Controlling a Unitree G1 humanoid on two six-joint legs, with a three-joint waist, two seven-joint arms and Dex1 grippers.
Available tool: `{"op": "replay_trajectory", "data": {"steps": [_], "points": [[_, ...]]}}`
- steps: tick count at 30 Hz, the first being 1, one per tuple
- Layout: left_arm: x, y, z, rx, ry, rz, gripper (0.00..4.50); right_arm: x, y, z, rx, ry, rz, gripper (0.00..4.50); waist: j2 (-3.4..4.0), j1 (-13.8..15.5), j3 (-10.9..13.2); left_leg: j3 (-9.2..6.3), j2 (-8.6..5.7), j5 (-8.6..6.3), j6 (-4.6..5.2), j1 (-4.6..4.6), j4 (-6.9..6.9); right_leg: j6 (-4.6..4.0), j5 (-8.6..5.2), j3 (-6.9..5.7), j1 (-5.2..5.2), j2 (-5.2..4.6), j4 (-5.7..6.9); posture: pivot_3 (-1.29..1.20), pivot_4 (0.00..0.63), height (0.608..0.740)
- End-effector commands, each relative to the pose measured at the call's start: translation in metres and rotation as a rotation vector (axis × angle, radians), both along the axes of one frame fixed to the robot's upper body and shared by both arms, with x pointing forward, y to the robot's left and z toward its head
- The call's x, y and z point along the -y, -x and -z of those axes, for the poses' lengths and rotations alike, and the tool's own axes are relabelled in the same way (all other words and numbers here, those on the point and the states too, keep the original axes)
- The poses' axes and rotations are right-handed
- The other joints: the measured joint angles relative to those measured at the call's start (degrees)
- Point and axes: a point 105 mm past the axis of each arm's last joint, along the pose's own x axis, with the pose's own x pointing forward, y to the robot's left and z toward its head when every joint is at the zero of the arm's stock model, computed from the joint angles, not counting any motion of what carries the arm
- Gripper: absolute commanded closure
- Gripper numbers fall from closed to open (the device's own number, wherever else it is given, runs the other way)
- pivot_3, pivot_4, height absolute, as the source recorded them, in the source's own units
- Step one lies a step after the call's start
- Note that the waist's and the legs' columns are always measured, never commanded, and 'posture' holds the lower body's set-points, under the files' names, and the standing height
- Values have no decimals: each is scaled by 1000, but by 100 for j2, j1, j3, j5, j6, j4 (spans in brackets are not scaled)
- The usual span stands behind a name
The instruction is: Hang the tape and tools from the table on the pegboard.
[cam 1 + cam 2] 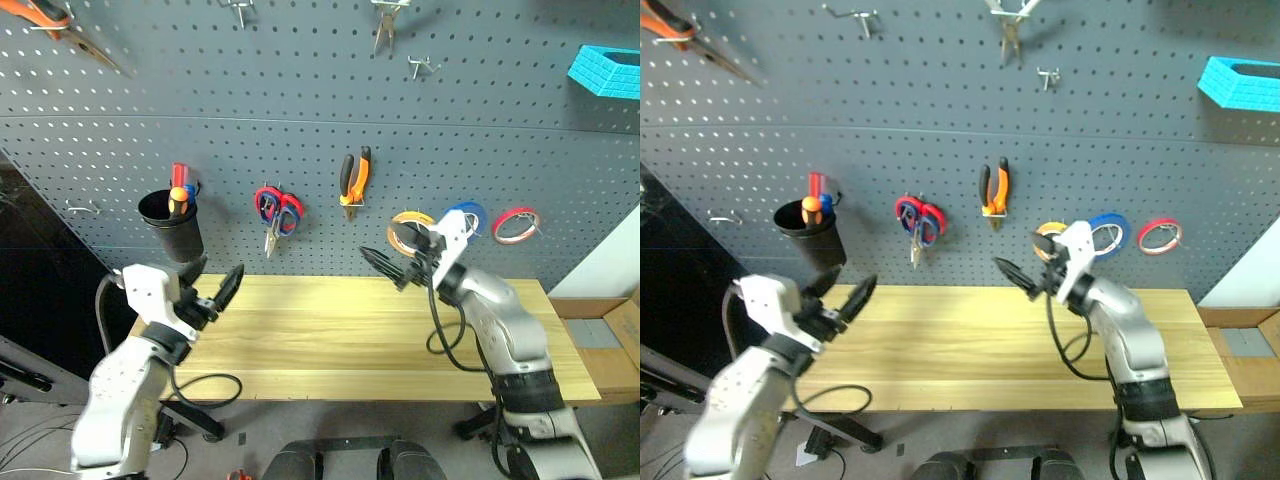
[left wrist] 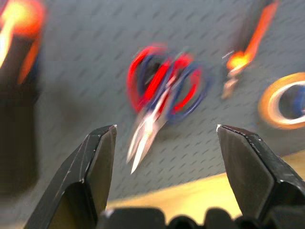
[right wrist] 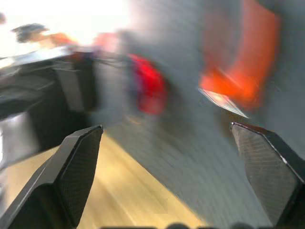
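Grey perforated pegboard (image 1: 300, 150) carries every item; the light wooden counter (image 1: 340, 340) lies bare below it. Left to right in mid-frame: one black cup (image 1: 172, 225) with screwdrivers, one red-and-blue scissors (image 1: 277, 213), one orange-and-black pliers (image 1: 354, 180), one tan-yellow tape ring (image 1: 405, 228), one blue tape ring (image 1: 470, 215), one red tape ring (image 1: 515, 225). Left hand (image 1: 212, 285), lower left, spread, holds nothing; scissors hang up-right of it, blades downward. Right hand (image 1: 385, 265), centre-right, spread, empty, sits nearest the yellow ring. Judged complete.

Head stereo views overlook table (image 1: 330, 340) and pegboard (image 1: 300, 120); wrist views face pegboard closely.
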Motion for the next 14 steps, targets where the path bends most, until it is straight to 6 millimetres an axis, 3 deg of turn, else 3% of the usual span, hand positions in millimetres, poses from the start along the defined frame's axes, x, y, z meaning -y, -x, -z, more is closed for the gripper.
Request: {"op": "replay_trajectory", "data": {"steps": [1, 2, 4, 6, 9, 14], "points": [[12, -2, 19, -12, -52, -4, 938, 28, 5, 30, -51, 17, 148, 0, 8, 3, -6, 2, 1, 1, 0, 0, 1, 0, 0, -2, 0, 4, 3, 41, 63, 740], [20, 2, 32, -41, -59, 30, 938, 32, 12, 46, -99, 28, 159, 0, 20, -6, -15, 6, 3, 1, 0, 1, 1, -1, -1, -1, 2, 5, 7, 36, 59, 740], [18, 9, 63, -116, -57, -13, 938, 42, 30, 85, -186, 108, 206, 0, 70, -27, -75, 16, 5, 0, 1, -2, -2, -2, -2, 7, 3, 7, 7, 23, 52, 740], [9, 14, 83, -161, -59, -82, 938, 52, 39, 106, -214, 167, 267, 0, 94, -84, -102, 28, 6, -4, 7, 1, -4, 5, -9, 18, 3, 6, 8, 11, 47, 740], [0, 19, 96, -180, -68, -137, 938, 72, 37, 117, -206, 216, 387, 0, 99, -157, -105, 41, 20, -4, 8, 7, -2, 18, -20, 32, 2, 6, 11, -1, 40, 740], [-11, 14, 99, -169, -77, -202, 938, 89, 29, 114, -158, 237, 464, 0, 104, -161, -163, 58, 19, -1, 12, 14, 11, 42, -25, 44, 10, 18, 8, -13, 22, 740]]}}
